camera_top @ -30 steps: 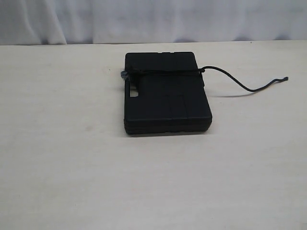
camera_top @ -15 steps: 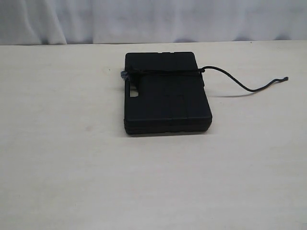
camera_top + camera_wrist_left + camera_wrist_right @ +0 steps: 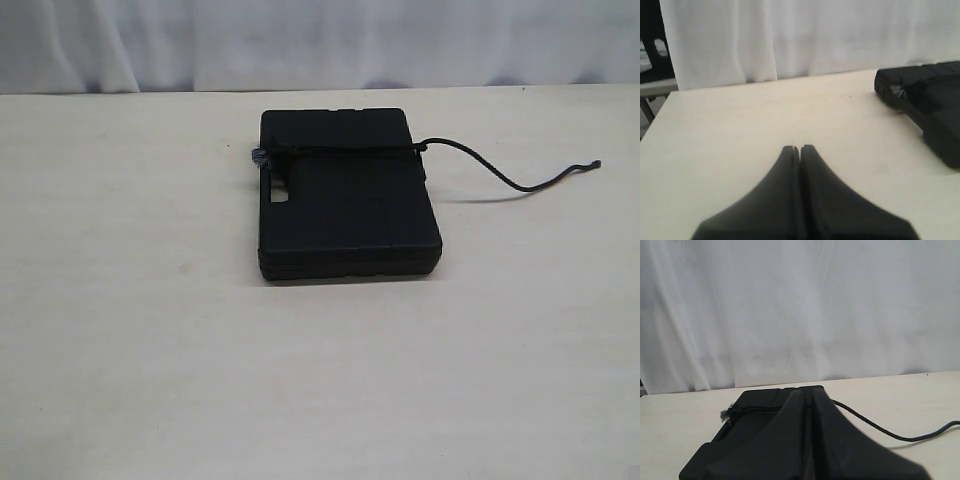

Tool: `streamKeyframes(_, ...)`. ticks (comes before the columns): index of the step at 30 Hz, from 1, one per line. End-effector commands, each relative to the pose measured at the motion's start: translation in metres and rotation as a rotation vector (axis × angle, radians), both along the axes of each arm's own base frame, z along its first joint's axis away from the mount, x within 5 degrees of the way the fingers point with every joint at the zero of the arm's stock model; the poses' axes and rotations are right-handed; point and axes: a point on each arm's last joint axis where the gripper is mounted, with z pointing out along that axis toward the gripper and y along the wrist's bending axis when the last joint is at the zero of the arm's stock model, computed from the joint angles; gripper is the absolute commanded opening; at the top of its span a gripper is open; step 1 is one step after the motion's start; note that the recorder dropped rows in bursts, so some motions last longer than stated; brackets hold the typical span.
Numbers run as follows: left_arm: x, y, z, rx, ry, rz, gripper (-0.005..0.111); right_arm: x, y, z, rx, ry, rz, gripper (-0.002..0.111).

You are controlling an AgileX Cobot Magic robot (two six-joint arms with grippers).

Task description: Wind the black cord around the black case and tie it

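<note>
I count one black case [image 3: 348, 195] on one pale table [image 3: 150, 350], and one black cord [image 3: 490, 172], a single strand with one frayed tuft [image 3: 258, 155] at the case's nine o'clock edge and one loose tail out toward three o'clock. There are two grippers, the left gripper [image 3: 799, 148] and the right gripper [image 3: 807, 390], and one white curtain [image 3: 300, 40] at twelve o'clock
</note>
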Motion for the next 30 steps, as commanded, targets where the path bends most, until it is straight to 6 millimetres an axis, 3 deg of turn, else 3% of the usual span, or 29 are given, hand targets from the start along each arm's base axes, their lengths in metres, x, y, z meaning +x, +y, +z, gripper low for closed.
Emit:
streamKeyframes(1, -0.001, 0.001, -0.003, 0.014, 0.028, 0.004, 0.0, -0.001, 0.0, -0.001, -0.002, -0.001, 0.002, 0.004)
streamKeyframes(24, -0.001, 0.001, -0.003, 0.014, 0.028, 0.005, 0.0, -0.002, 0.0, 0.0, 0.001, -0.016, 0.002, 0.004)
streamKeyframes(30, -0.001, 0.001, -0.003, 0.014, 0.028, 0.005, 0.0, -0.011, -0.002, 0.006, -0.108, -0.119, -0.005, 0.004)
